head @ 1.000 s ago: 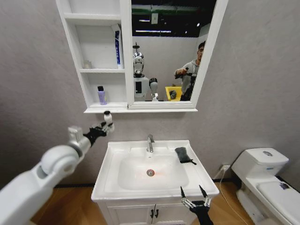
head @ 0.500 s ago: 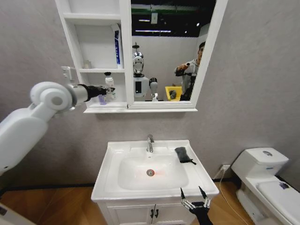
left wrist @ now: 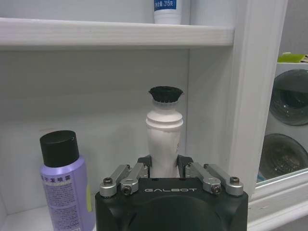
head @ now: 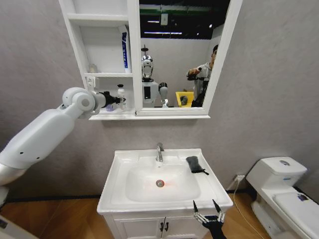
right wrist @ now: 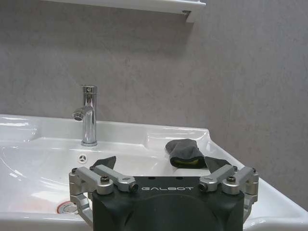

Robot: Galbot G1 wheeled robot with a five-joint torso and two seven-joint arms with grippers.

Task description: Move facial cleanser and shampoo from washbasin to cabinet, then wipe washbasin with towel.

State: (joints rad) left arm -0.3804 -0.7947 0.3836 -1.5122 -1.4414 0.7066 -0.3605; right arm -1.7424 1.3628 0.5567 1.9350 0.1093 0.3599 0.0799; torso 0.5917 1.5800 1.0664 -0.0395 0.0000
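My left gripper point(head: 116, 99) reaches into the lowest compartment of the cabinet point(head: 105, 75), shut on an upright white bottle point(head: 120, 93) with a black cap. From the left wrist, the white bottle point(left wrist: 164, 130) stands between the fingers of my left gripper point(left wrist: 165, 167), its base hidden, beside a purple bottle point(left wrist: 62, 185). I cannot tell which is the cleanser and which the shampoo. The dark towel point(head: 195, 164) lies on the washbasin point(head: 112, 195) right of the faucet point(head: 159, 152). My right gripper point(head: 208, 204) hangs open before the basin's front right corner, and in its wrist view the right gripper point(right wrist: 160, 163) faces the towel point(right wrist: 185, 153).
A blue-and-white tube point(head: 124, 50) stands on the middle shelf, whose board point(left wrist: 96, 33) is just above the held bottle. The mirror point(head: 174, 55) fills the cabinet's right part. A white toilet point(head: 284, 189) stands at the right. Vanity doors point(head: 162, 226) are below the basin.
My left arm has risen from beside the basin to the cabinet, carrying the white bottle into the lowest compartment next to the purple bottle. The right arm has not moved.
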